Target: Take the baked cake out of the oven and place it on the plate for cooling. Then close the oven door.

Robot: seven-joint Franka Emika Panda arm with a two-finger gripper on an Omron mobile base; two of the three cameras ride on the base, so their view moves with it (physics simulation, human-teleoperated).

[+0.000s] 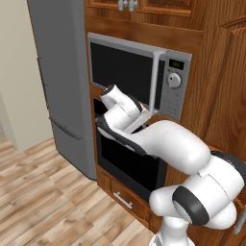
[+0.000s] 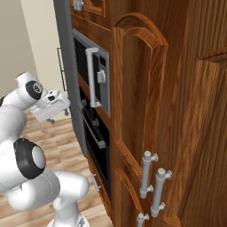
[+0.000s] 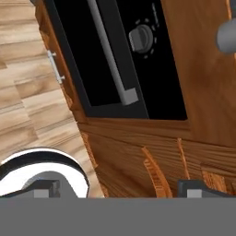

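Wooden cabinetry frames the oven [image 1: 129, 163], whose oven door [image 3: 108, 60] is seen shut, so the cake is hidden. Facing its handle [image 3: 112, 55], the tool [image 3: 117, 189] is held wide open, empty, for grasping.

The oven [image 1: 132, 161] is a black built-in unit set in brown wood cabinetry at about 6 o'clock from the microwave. Its oven door [image 3: 99, 64] is shut, a flat black panel with dark glass and a long grey bar handle [image 3: 110, 53]; a round knob [image 3: 140, 38] sits on the control strip beside it.
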